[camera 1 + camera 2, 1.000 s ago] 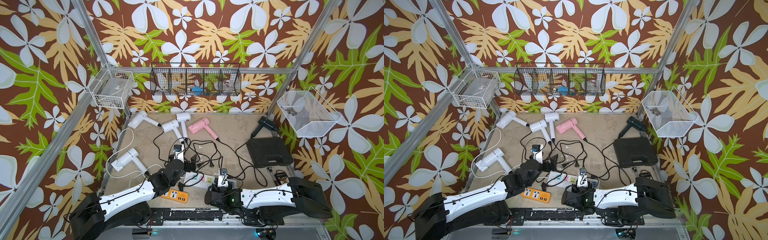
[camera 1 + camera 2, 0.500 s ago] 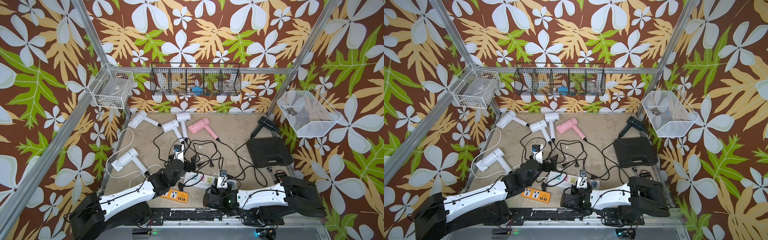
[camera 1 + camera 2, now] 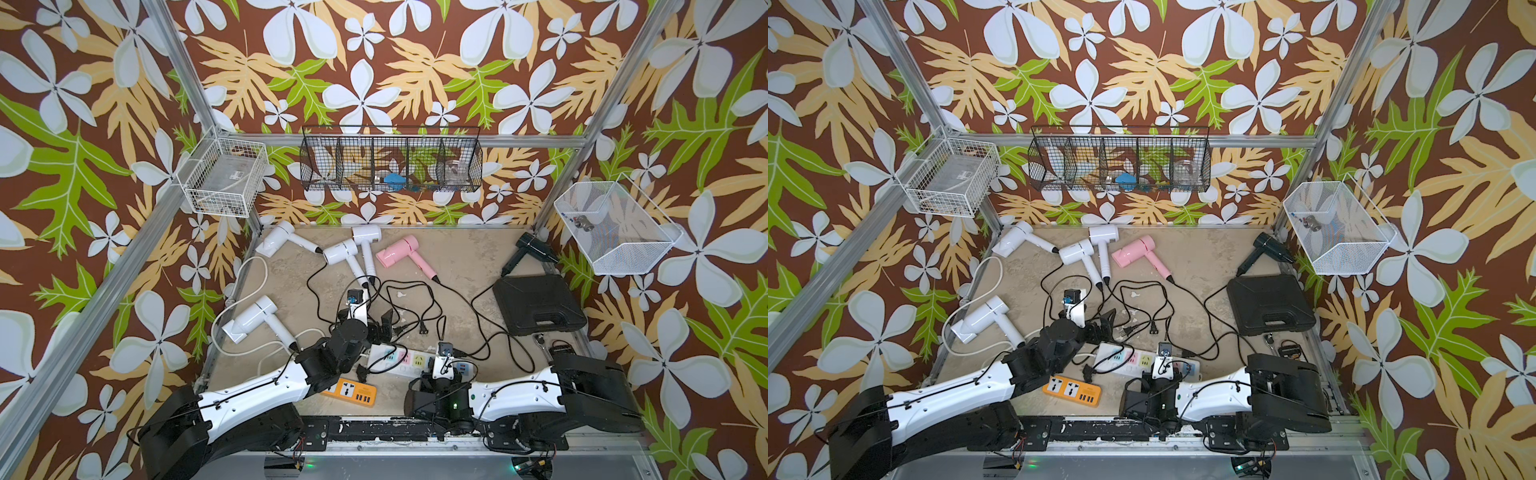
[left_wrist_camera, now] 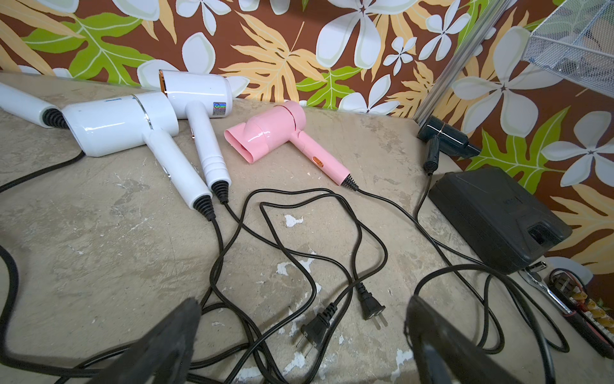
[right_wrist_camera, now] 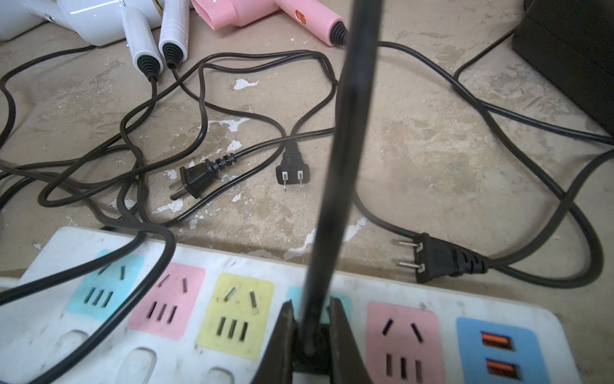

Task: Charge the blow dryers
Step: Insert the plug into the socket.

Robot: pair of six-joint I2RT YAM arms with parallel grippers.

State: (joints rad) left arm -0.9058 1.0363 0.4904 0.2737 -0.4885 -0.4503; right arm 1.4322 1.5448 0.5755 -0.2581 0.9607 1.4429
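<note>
Desk: beige, scratched desk (image 3: 457,257), closed in by walls of flowered paper, with black cords looping across it.
Blow dryers: six blow dryers (image 3: 345,253) lie on the desk. Three white ones and the pink dryer (image 3: 399,253) are far ahead of the left pincer, and one white lies to its left. The black dryer (image 3: 534,249) is far ahead and to the right of the right pincer.
Risk, strip: nothing holds the white power strip (image 5: 252,262) under the right pincer. I think a slanted push can slide it, so the prongs miss the slots.
Risk, cords: a stray cord (image 5: 172,247) lies over the sockets left of the right pincer and may block them. Two loose plugs (image 4: 317,329) below the left pincer lie close together in a tangle, so lifting one may drag the other.
Right pincer: the right pincer (image 5: 311,309) is clenched on a black cord (image 5: 345,133) just above a blue socket. The plug end is hidden, so I cannot tell if it is seated.
Left pincer: the left pincer (image 4: 301,302) is spread wide, grasping nothing, well above the loose plugs.
</note>
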